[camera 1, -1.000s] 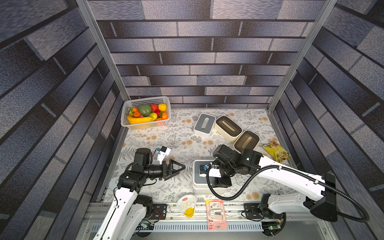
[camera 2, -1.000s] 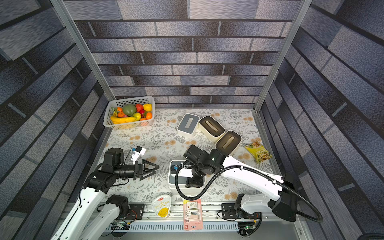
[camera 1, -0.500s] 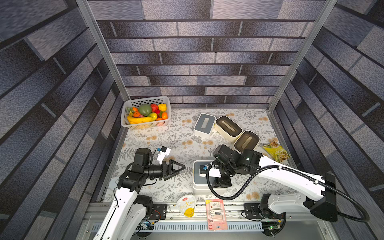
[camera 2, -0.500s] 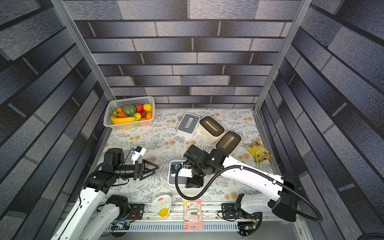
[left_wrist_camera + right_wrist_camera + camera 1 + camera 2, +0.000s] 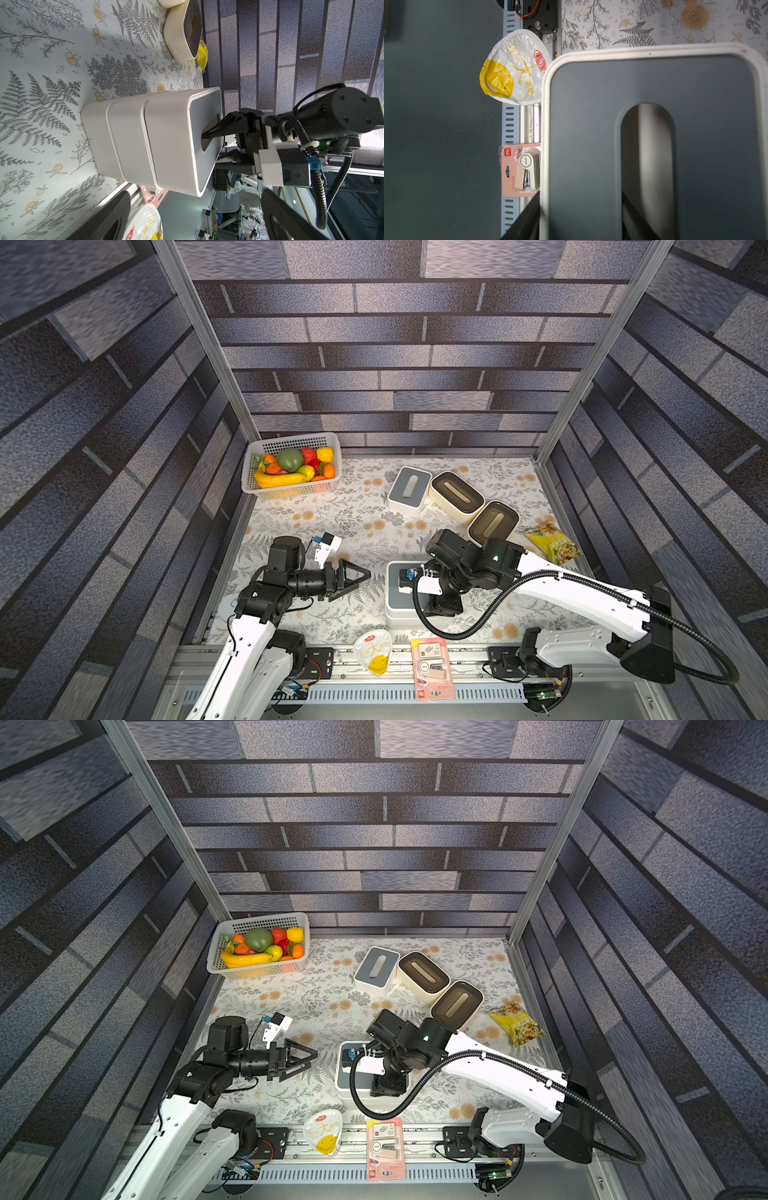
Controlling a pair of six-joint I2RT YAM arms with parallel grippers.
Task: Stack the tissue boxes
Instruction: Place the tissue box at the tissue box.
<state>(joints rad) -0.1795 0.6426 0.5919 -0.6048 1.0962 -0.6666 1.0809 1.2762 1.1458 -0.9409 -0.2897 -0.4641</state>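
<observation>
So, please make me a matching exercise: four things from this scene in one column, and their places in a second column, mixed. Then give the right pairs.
Things
1. basket
2. snack bag
3. stapler pack
4. box stack

Places
A. on the front rail
B. far left corner
C. middle front of the table, three boxes high
D. beside the right wall

Pairs: 1-B, 2-D, 3-A, 4-C
</observation>
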